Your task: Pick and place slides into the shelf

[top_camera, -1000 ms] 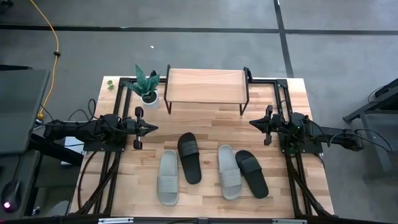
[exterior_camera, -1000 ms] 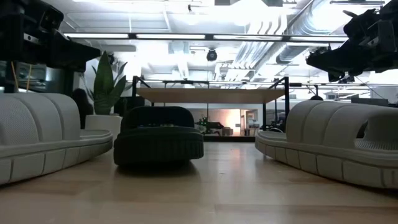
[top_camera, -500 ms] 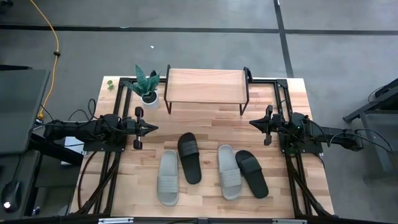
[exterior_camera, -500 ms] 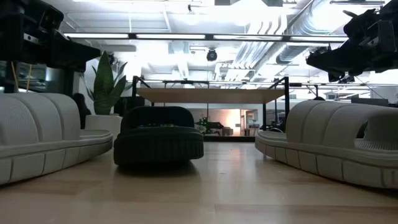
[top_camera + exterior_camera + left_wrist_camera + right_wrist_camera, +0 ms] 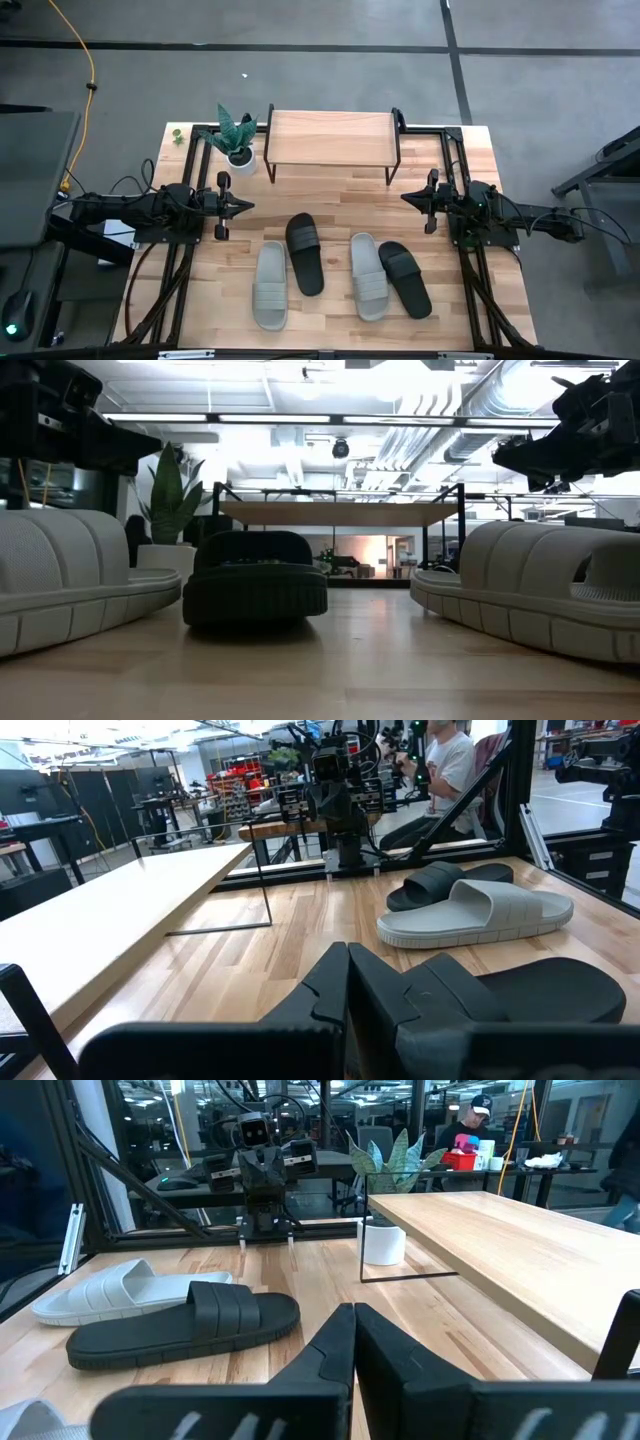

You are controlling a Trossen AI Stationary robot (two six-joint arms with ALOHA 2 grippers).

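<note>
Black and pale grey-green slides point(image 5: 340, 268) lie in a row on the wooden table point(image 5: 470, 310), between the two grippers and nearer the front edge than either. The shelf point(image 5: 332, 138) stands bare beyond them. The left gripper point(image 5: 243, 206) and right gripper point(image 5: 405, 198) hover at either side, both clenched on nothing. A potted plant point(image 5: 236, 137) stands just beside the shelf.
</note>
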